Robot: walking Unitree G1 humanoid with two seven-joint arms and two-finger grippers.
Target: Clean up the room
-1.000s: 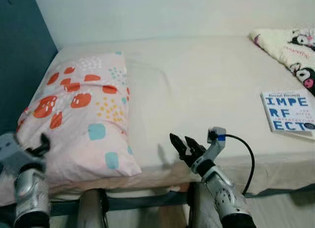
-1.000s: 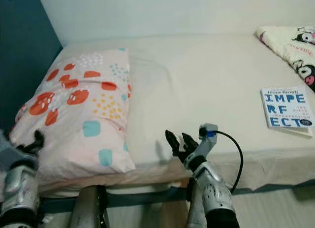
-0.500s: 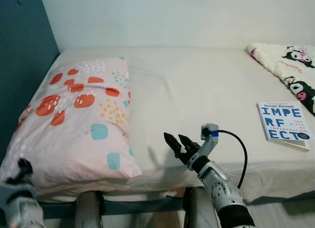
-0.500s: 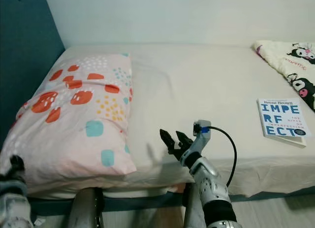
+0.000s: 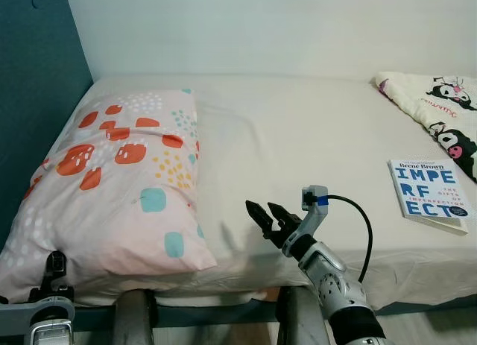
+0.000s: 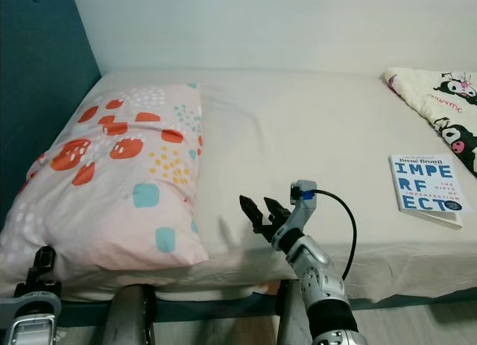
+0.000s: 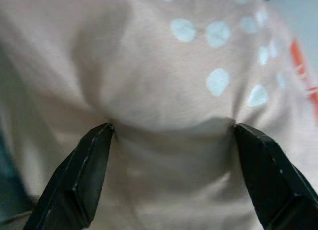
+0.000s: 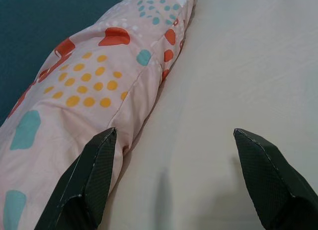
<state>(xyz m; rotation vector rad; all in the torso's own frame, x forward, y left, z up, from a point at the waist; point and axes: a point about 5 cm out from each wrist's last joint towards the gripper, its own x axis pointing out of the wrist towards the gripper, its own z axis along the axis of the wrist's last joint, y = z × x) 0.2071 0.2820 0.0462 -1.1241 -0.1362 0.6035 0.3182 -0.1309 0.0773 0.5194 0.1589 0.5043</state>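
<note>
A pink pillow with orange, teal and yellow shapes lies at the head end of the bed, on the left. My left gripper is low at the pillow's near left corner. In the left wrist view that gripper is open, with wrinkled pillow fabric close ahead between the fingers. My right gripper hovers open over the sheet just right of the pillow's near right edge; the right wrist view shows the pillow's side and bare sheet ahead. A blue and white book lies on the bed's right.
The cream mattress runs along a white wall, with a dark teal wall at the pillow end. A white blanket with cartoon prints lies crumpled at the far right. The bed's front edge drops to the floor by my legs.
The camera has shifted, showing more of the wall. My left gripper has sunk from beside the pillow to its near left corner. My right gripper stays open by the pillow's edge.
</note>
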